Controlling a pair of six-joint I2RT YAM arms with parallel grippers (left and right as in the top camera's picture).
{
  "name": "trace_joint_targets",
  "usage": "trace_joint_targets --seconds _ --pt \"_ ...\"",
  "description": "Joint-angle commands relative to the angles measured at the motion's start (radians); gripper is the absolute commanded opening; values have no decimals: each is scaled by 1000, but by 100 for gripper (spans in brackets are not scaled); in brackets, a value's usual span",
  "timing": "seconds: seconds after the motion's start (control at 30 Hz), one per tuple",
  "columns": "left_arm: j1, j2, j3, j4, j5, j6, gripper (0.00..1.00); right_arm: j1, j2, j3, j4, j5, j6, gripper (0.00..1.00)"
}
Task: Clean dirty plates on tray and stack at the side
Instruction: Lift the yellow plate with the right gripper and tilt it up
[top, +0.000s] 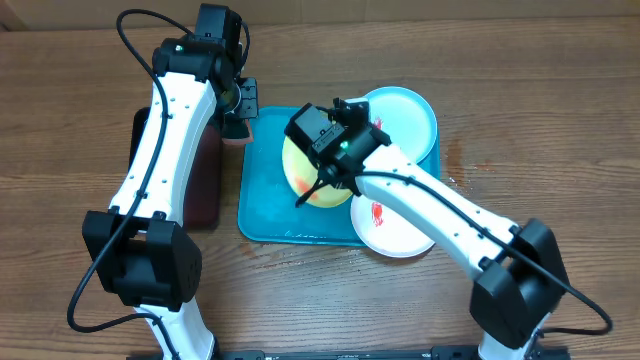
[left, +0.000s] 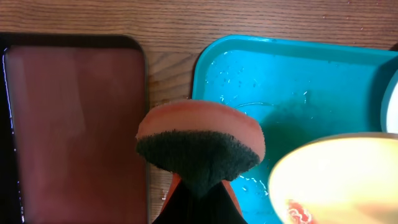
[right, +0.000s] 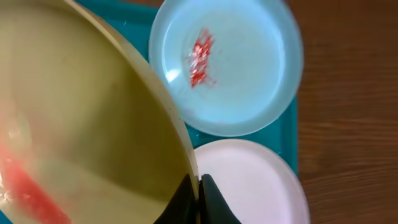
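- Brown wood-grain table (top: 560, 90) fills my overhead view; no walls or room show beyond it.
- The turquoise tray (top: 262, 205) lies at the middle of the table. Its floor is wet, with water droplets (left: 236, 78) scattered over it.
- Just beside the tray's left rim lies a black tray (left: 74, 124) with a dark-red inside. The part I can see holds nothing, and the left arm covers much of it from above.
- The yellow-green plate (right: 81, 112) is over the turquoise tray, tilted, with a red smear (left: 298, 211) on its face. I cannot tell whether its low edge touches the tray.
- The right claw (right: 199, 190) is pinched nearly closed on that plate's rim, one finger on each side.
- The cyan plate (right: 242, 81) sits at the tray's far right corner, reaching over the rim, with a red streak (right: 200, 56) near its middle.
- The white plate (right: 249, 180) sits at the near right corner, also reaching over the rim and just beside the cyan one. From overhead it shows a red mark (top: 378, 212).
- The left claw (left: 198, 199) is clamped on an orange sponge (left: 199, 134) with a dark scouring face. It hangs over the gap between the two trays, at the turquoise tray's far left corner.
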Motion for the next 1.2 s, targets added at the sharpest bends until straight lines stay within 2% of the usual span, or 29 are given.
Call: trace_joint_targets --seconds 0.0,0.6,1.17 --pt "2 -3 -4 -3 10 -21 4 34 -47 29 -4 210 22 4" --pt "2 -3 -4 -21 21 -20 4 274 -47 29 -18 941 22 4" --pt "3 -3 -4 -23 21 -20 4 307 -47 29 -18 953 14 4"
